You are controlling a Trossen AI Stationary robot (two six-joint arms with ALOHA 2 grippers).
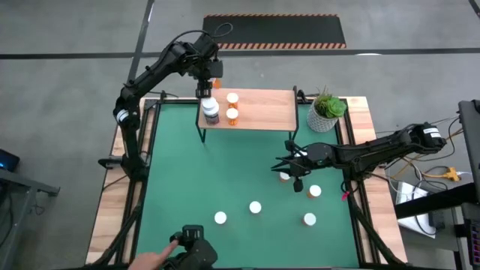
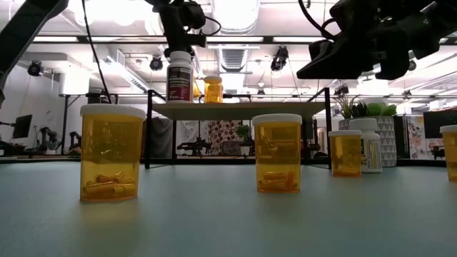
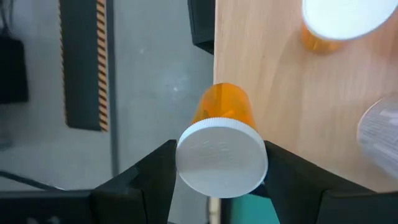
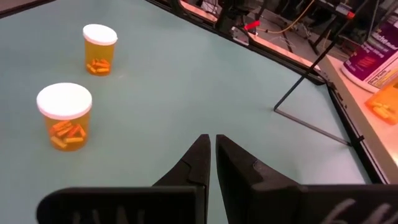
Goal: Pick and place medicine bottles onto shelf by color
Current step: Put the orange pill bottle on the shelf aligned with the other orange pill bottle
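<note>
My left gripper is at the shelf's back left corner, part open around an orange medicine bottle with a white cap, which hangs over the board's edge. On the shelf stand a larger white-and-dark bottle and two orange bottles. My right gripper hovers over the green mat, shut and holding nothing. Several orange bottles stand on the mat near it; one is partly hidden under the right fingers.
A white pot with a green plant stands on the table right of the shelf. At the front edge a person's hand holds a black device. The shelf's thin black legs rise from the mat.
</note>
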